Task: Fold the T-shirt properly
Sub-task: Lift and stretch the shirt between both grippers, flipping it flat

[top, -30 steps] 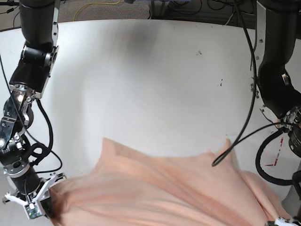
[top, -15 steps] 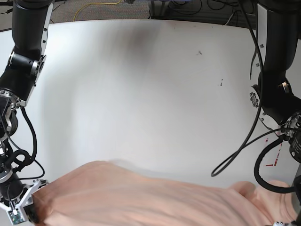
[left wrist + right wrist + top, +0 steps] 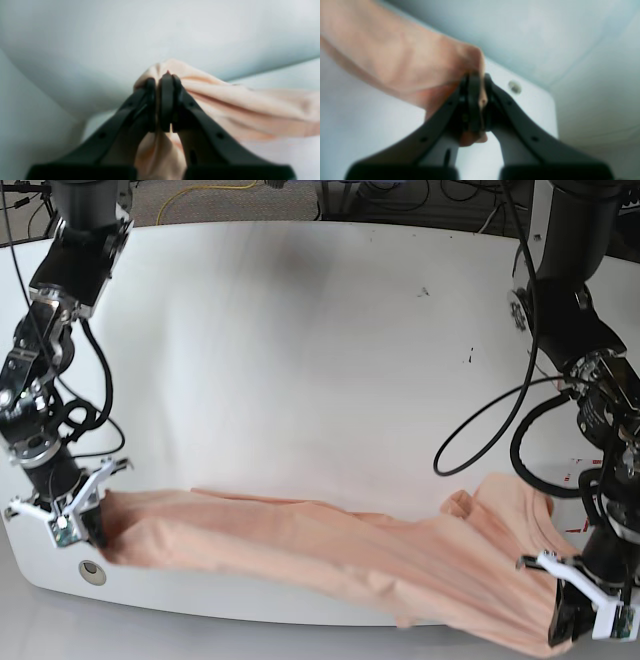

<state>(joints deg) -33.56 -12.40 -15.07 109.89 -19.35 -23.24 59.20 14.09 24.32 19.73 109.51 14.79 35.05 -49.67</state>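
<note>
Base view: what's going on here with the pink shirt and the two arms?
Both arms are holding the peach T-shirt stretched along the near edge of the white table. The right gripper is shut on one end, near the table's corner; the left gripper is shut on the other end, where the fabric bunches. Between them the shirt hangs in the air as a long, wrinkled band, well above the table. No neat fold is visible yet.
</note>
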